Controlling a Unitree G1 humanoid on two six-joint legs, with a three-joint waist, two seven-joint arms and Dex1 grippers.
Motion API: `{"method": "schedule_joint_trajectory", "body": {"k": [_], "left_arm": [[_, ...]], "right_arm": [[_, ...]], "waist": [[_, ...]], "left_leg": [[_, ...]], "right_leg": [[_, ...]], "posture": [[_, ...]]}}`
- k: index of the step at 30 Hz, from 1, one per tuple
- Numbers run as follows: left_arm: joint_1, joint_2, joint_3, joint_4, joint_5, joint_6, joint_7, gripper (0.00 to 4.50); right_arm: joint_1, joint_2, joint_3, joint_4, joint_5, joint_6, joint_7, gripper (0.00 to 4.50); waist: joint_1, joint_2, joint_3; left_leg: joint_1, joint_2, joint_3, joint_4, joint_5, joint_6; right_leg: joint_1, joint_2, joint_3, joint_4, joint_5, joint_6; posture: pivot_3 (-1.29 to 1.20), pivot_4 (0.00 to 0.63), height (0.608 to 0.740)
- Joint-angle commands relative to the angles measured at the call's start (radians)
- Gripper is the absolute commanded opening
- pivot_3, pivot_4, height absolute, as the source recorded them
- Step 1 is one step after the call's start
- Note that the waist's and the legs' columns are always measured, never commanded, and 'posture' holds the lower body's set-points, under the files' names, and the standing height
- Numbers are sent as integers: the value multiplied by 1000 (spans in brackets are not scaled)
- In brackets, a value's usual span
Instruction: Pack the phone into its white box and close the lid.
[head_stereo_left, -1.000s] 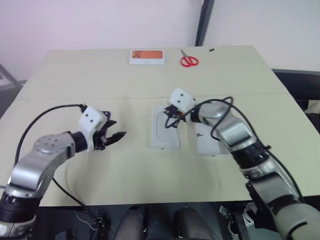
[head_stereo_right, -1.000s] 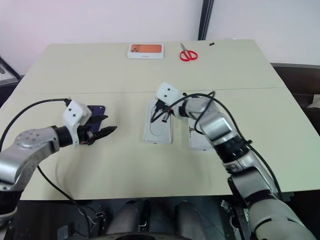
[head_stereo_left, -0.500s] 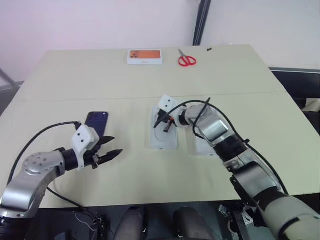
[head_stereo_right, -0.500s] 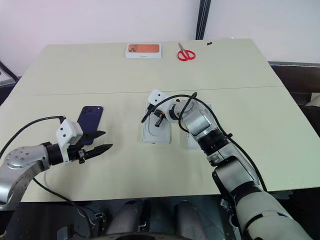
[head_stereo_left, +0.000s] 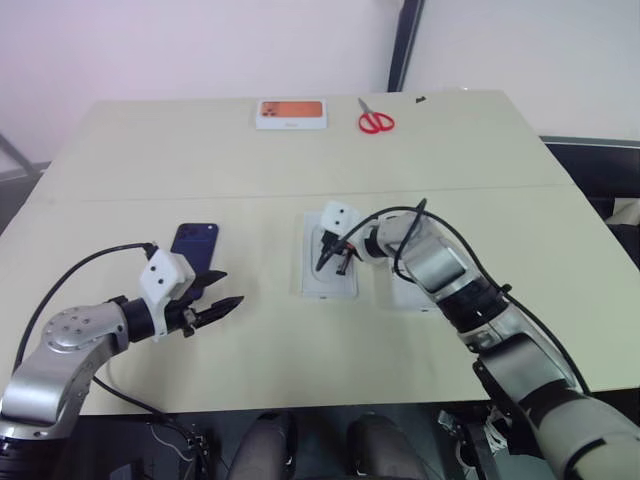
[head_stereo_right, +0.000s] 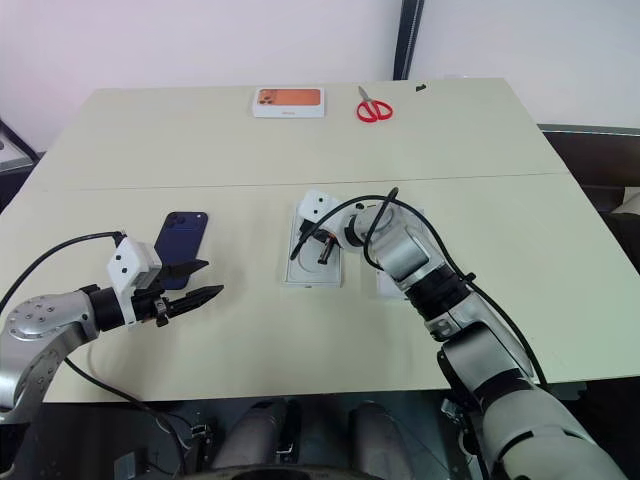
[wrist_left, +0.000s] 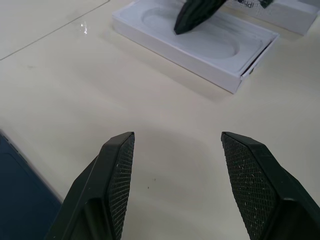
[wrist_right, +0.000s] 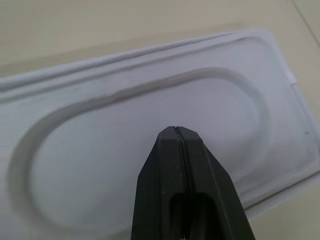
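The dark navy phone (head_stereo_left: 193, 243) lies flat on the table, left of centre, and its edge shows in the left wrist view (wrist_left: 20, 192). My left gripper (head_stereo_left: 222, 303) hovers open and empty just nearer than the phone. At the centre a white insert with an oval recess (head_stereo_left: 328, 285) sits in a shallow white piece. My right gripper (head_stereo_left: 324, 264) is shut, with its tips (wrist_right: 176, 131) over that recess. The white box (head_stereo_left: 403, 292) lies to the right of it, partly under my right forearm. Which piece is the lid I cannot tell.
A white box with an orange picture (head_stereo_left: 293, 113) and red scissors (head_stereo_left: 376, 122) lie at the table's far edge. A seam crosses the cream table (head_stereo_left: 200, 180) from side to side. Black cables trail from both wrists.
My left gripper drew back toward the near edge and uncovered the phone, then held still. My right gripper tipped down over the insert and shut. The head camera shifted slightly.
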Motion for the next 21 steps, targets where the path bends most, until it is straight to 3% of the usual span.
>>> {"method": "schedule_joint_trajectory", "body": {"k": [1,10,16,21], "left_arm": [[-12,-4,21,-24,-6,1,5,2916],[-6,-7,30,-31,-8,6,6,2916],[-9,-7,28,-29,-7,8,7,2916],[-30,-8,21,-20,-4,12,5,2916]], "right_arm": [[20,-14,24,-40,-11,20,24,6],[75,-103,65,-149,-48,7,82,6],[12,-17,-28,-102,-30,28,-11,6],[-100,94,-77,79,-31,-30,-112,6]], "waist": [[0,0,0],[3,0,0],[-1,0,0],[-1,0,0]], "left_leg": [[0,0,0,0,0,0],[0,0,0,0,0,0],[1,0,0,0,0,0],[0,0,0,-1,1,-1]], "right_leg": [[0,0,0,0,0,0],[1,0,0,-1,0,0],[1,0,0,-1,0,0],[0,0,0,0,0,0]], "posture": [[0,150,740],[0,150,740],[0,150,740],[0,150,740]]}}
